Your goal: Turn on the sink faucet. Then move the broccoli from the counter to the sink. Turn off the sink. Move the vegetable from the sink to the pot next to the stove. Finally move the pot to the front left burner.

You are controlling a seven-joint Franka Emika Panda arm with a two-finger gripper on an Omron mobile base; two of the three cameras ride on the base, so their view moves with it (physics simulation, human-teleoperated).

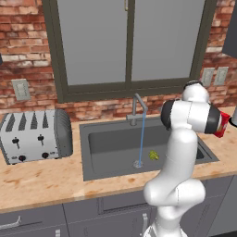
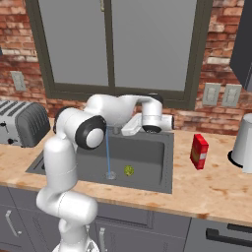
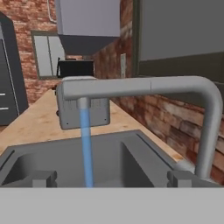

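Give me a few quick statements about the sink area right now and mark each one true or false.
1. Water is running from the faucet. True.
2. The broccoli lies on the counter. False: it lies in the sink, near the stream.
3. The tool holds the broccoli. False: it is open and empty, beside the faucet.
4. A toaster stands on the counter. True.
5. A red box stands inside the sink. False: it stands on the counter beside it.
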